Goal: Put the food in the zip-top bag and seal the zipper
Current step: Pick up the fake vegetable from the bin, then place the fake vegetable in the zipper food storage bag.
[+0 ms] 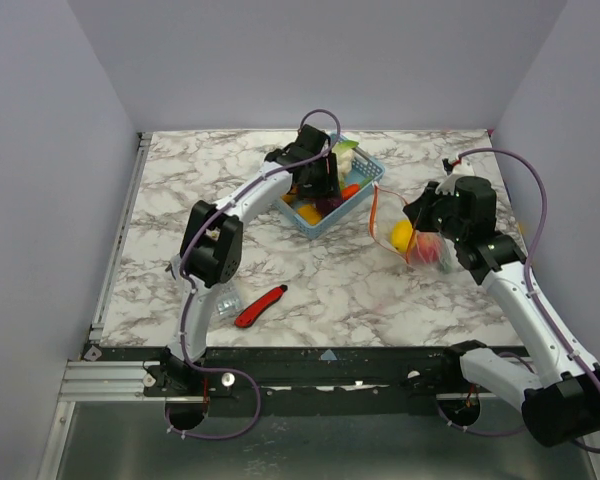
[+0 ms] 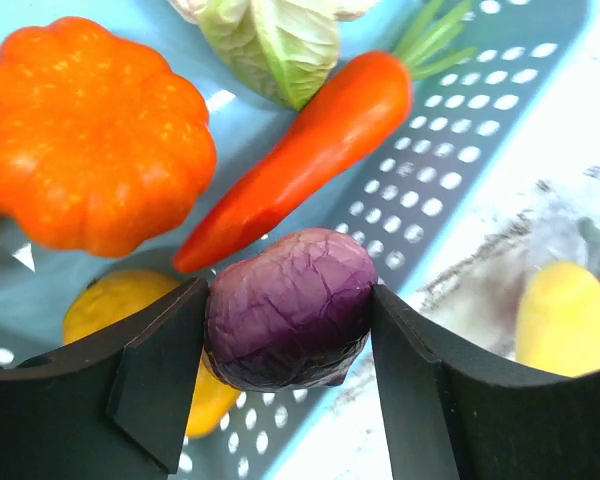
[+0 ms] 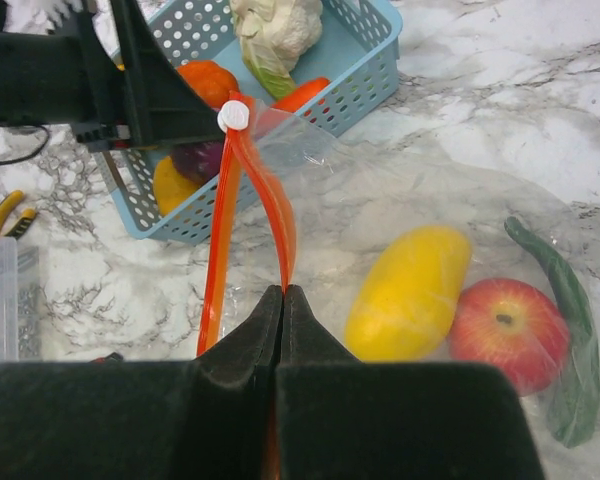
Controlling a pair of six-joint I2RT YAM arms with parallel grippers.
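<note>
Left tool [image 2: 288, 345] clamped around a purple cabbage [image 2: 285, 290] in the blue basket [image 2: 450, 170], beside a carrot [image 2: 310, 150] and orange pumpkin [image 2: 85, 130]. Right tool [image 3: 283, 295] pinched tight on the zipper [image 3: 220, 230] of the zip-top bag [image 3: 380, 190], which lies on the tabletop [image 1: 330, 290] holding a yellow mango [image 3: 408, 292], red apple [image 3: 508, 322] and green vegetable [image 3: 570, 330]

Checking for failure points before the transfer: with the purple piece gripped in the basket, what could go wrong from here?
The round, glossy purple cabbage is held by the left gripper at its sides only, so it may slip in transit. The right gripper pinches the zipper at one spot with its two sides spread apart, but the mouth of the zip-top bag may still be too narrow.
</note>
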